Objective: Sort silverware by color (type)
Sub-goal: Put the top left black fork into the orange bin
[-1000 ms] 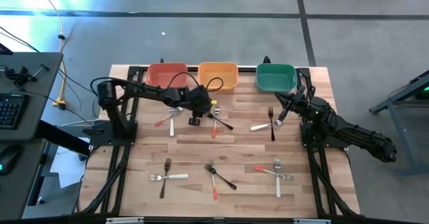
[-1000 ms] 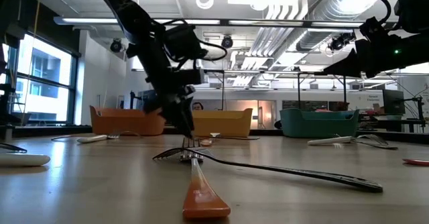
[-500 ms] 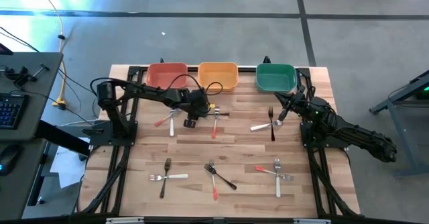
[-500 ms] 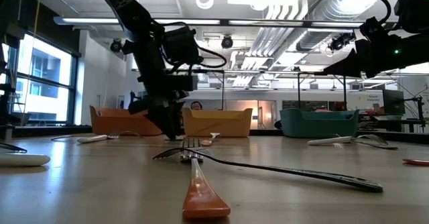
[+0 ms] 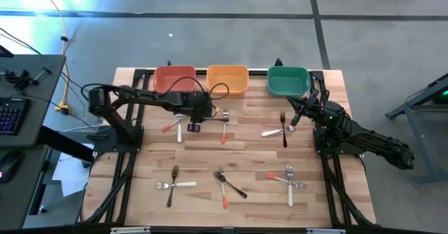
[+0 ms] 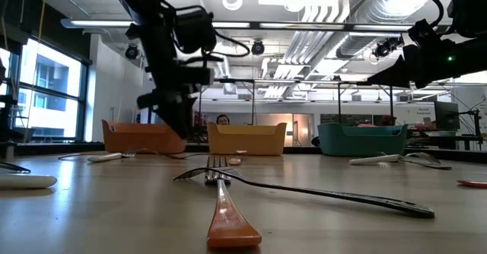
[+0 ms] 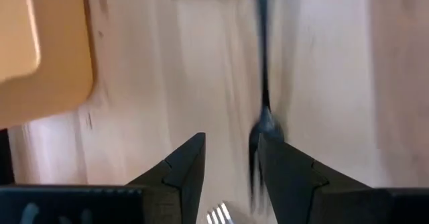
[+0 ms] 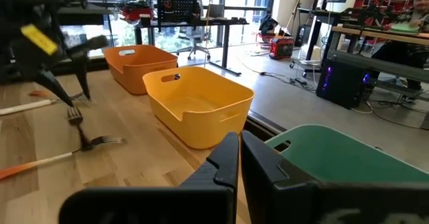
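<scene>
Across the wooden table [image 5: 231, 150], three plastic bins line the far edge: a red bin [image 5: 173, 79], an orange bin [image 5: 228, 78] and a green bin [image 5: 288, 80], presumably one per kind of fork. Both dark arms reach in from the sides. The left gripper [image 5: 194, 125] hangs just in front of the red and orange bins with its fingers [image 7: 184, 170] apart; in its wrist view a dark fork [image 7: 263, 83] lies on the table below the fingers, tines toward the gripper, so it is not being carried. The right gripper [image 5: 297, 115] waits near the green bin, fingers pressed together on nothing. Forks lie scattered in loose crossed clusters: a white fork [image 5: 179, 129] and a red-handled fork [image 5: 224, 132] near the left gripper, a dark and a white one crossed [image 5: 283, 129] beside the right gripper, and three more small piles [image 5: 172, 184] [image 5: 225, 185] [image 5: 289, 181] along the near side, so most sorting looks undone.
</scene>
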